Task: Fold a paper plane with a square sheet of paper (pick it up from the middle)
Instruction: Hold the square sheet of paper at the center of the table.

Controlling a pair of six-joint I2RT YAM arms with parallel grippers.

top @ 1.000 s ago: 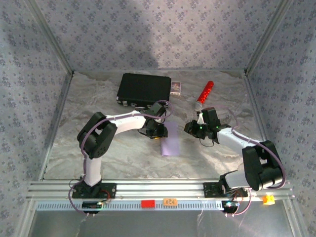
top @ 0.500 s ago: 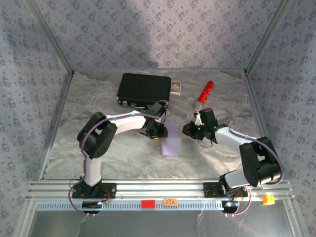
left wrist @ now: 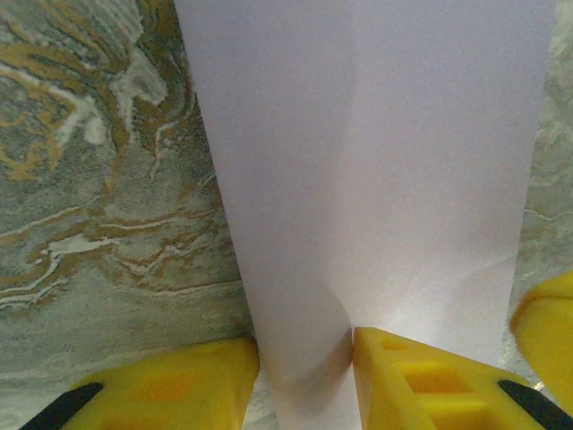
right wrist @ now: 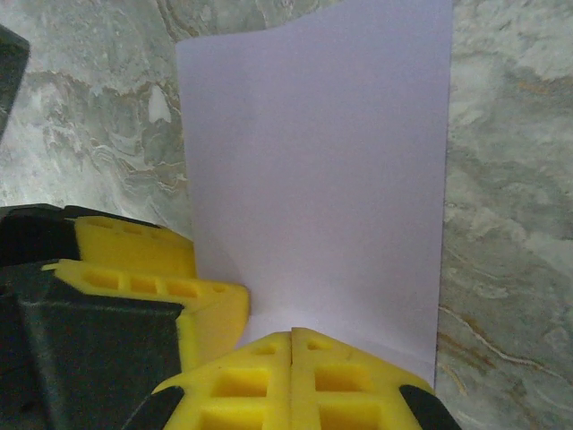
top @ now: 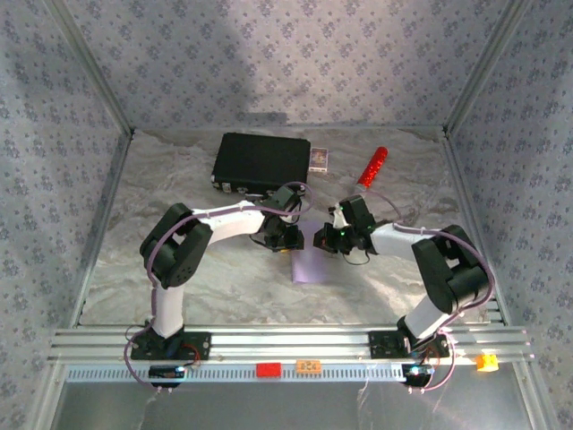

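The square sheet of paper (top: 311,262) is pale lilac and lies folded into a long strip on the marbled table, between the two grippers. In the left wrist view a raised fold of the sheet (left wrist: 376,179) runs between the yellow fingers (left wrist: 170,385), but my left gripper (left wrist: 304,367) is still part open. My right gripper (right wrist: 292,339) has its jaws pressed together, tips at the near edge of the sheet (right wrist: 322,161). I cannot tell whether paper is caught between them. From above, the left gripper (top: 291,244) and right gripper (top: 322,240) stand close together at the sheet's far end.
A black case (top: 261,161) lies at the back with a small card box (top: 320,158) beside it. A red-and-silver cylinder (top: 372,167) lies at the back right. The left gripper's yellow fingers (right wrist: 134,260) sit just left of my right gripper's tips.
My right arm has swung left to the paper's far end, and its jaws have closed. The left arm and the paper have stayed put.
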